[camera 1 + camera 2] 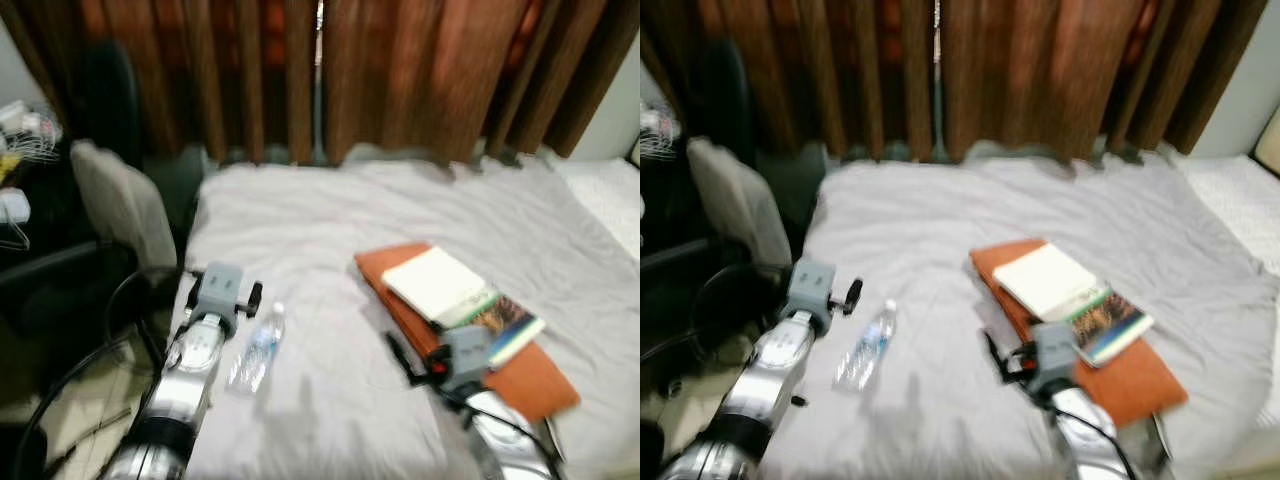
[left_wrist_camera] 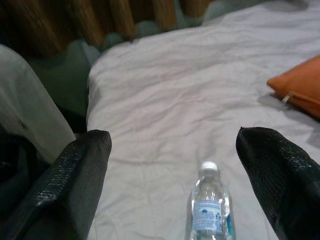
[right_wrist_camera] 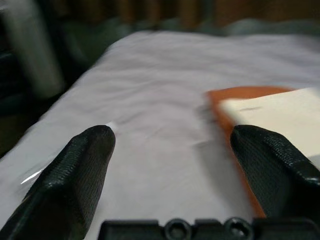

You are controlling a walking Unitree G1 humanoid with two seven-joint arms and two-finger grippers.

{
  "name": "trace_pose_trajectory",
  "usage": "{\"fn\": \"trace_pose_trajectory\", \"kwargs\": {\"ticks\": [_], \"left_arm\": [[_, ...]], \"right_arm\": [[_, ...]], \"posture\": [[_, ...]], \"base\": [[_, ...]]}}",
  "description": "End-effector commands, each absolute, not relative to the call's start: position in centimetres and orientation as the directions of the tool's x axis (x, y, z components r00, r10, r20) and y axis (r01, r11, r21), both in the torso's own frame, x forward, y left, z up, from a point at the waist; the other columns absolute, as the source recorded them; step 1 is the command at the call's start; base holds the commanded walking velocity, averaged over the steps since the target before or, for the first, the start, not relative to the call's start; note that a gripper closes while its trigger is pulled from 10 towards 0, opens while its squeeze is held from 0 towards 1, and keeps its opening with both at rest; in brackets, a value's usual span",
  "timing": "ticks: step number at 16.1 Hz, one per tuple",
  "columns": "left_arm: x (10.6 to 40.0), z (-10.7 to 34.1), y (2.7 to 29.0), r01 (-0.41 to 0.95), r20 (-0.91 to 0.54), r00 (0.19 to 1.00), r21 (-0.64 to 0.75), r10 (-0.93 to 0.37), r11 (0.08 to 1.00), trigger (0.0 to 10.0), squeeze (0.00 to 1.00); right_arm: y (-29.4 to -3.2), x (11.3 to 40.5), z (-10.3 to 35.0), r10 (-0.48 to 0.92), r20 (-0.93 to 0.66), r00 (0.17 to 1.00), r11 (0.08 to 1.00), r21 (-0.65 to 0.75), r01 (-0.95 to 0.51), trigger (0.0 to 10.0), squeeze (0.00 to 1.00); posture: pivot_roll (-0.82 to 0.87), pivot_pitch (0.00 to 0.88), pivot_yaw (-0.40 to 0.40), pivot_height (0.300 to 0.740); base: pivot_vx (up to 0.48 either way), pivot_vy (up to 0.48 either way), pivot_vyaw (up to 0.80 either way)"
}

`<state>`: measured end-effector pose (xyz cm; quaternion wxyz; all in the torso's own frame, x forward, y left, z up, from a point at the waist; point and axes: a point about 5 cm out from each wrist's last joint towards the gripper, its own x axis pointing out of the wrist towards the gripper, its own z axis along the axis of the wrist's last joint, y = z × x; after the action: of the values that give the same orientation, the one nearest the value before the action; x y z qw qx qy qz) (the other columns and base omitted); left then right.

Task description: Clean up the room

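Left gripper, fingers spread wide and empty, hangs over the water bottle on the bed; right gripper, likewise wide and empty, near the book.

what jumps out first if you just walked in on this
The orange case on the right side of the bed, with a book lying on it, stands out against the pale sheet. A bottle lies on its side near the bed's left edge, just ahead of the open left claw. The open right claw hovers by the case's near left edge.
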<state>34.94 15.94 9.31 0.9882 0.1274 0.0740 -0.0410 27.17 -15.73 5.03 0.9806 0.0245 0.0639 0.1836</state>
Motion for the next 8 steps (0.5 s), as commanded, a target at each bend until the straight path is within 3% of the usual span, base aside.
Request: {"fn": "trace_pose_trajectory", "kwargs": {"ticks": [1, 8], "left_arm": [[36.1, 10.8, 14.9, 0.108, -0.104, 0.991, 0.277, -0.082, 0.955, 10.0, 0.0], [34.8, 9.2, 16.8, 0.053, -0.098, 0.995, 0.249, -0.03, 0.967, 10.0, 0.0]], "right_arm": [[-14.5, 27.7, 6.2, 0.404, -0.091, 0.91, 0.915, 0.062, -0.4, 10.0, 0.0], [-15.2, 27.4, 5.8, 0.329, -0.109, 0.938, 0.941, 0.118, -0.317, 10.0, 0.0]], "posture": [[-0.07, 0.141, -0.056, 0.74], [-0.05, 0.036, 0.002, 0.74]], "base": [[0.0, 0.0, 0.0], [0.0, 0.0, 0.0]]}}
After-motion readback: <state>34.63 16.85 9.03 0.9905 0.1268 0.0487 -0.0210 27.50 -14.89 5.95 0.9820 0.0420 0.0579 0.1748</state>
